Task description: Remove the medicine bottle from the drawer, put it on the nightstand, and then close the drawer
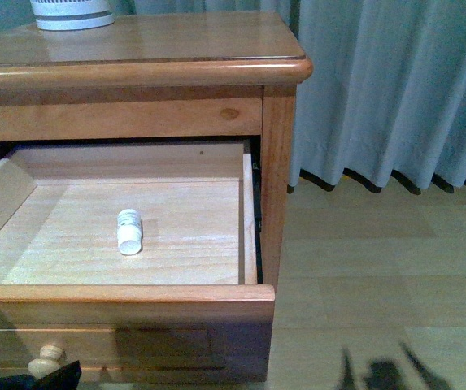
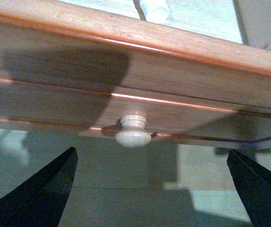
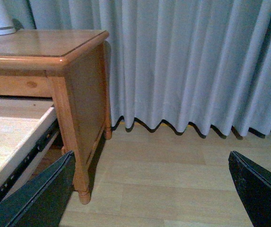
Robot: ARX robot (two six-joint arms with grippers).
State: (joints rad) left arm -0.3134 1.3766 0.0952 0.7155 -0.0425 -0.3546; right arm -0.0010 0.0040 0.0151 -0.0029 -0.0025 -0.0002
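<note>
The medicine bottle (image 1: pixel 129 231), small and white with a ribbed cap, lies on its side on the pale floor of the drawer (image 1: pixel 119 313), which is pulled far out of the nightstand (image 1: pixel 135 53). In the left wrist view the bottle's end (image 2: pixel 154 10) peeks over the drawer front (image 2: pixel 126 71). My left gripper (image 2: pixel 152 189) is open just below the round knob (image 2: pixel 133 132), touching nothing. Off to the nightstand's right, my right gripper (image 3: pixel 149 194) hangs open and empty over the floor, with the drawer's side (image 3: pixel 21 142) beside it.
A tall white ribbed device (image 1: pixel 71 12) stands at the back of the nightstand top. Grey curtains (image 1: pixel 387 89) hang behind, to the right. Pale wood flooring (image 3: pixel 173 175) lies right of the nightstand's leg (image 3: pixel 81 184). A shorter drawer front (image 1: pixel 119 118) sits shut below the open one.
</note>
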